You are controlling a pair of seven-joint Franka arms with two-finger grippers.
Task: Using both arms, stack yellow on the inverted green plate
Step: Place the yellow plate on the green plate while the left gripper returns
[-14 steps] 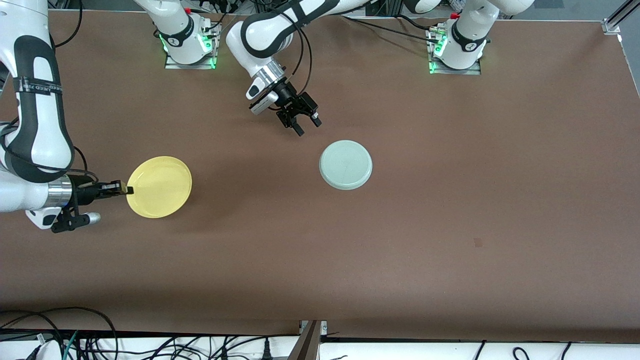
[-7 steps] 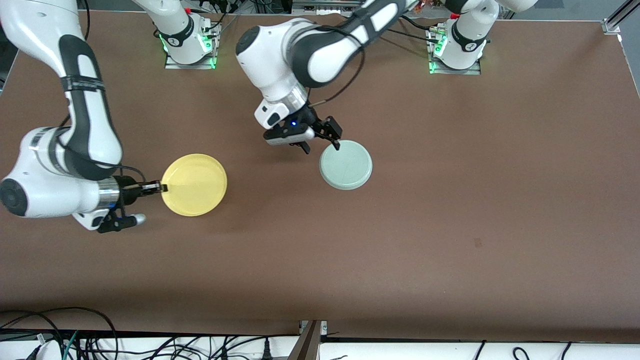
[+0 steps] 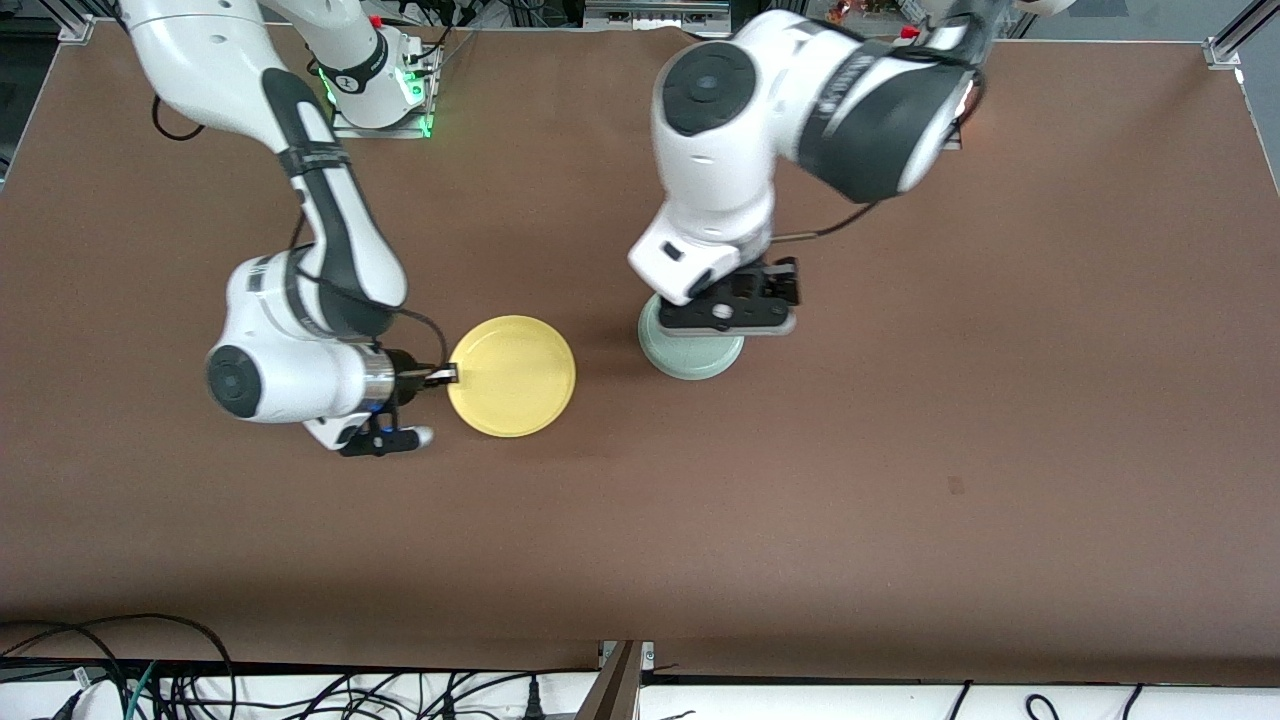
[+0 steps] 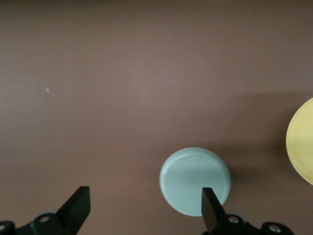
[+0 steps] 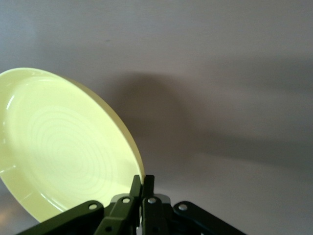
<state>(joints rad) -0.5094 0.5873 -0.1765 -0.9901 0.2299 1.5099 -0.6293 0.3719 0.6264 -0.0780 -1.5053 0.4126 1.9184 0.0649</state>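
- Right tool (image 3: pixel 445 376) pinches the rim of the yellow plate (image 3: pixel 512 376), held above the table (image 3: pixel 900 450)
- Left tool (image 4: pixel 142 210), spread wide, hangs over the inverted green plate (image 3: pixel 690 358) on the table

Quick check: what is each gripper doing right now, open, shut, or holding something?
Left gripper: open, empty, over the round pale green plate.
Right gripper: shut on the rim of the round bright yellow plate.
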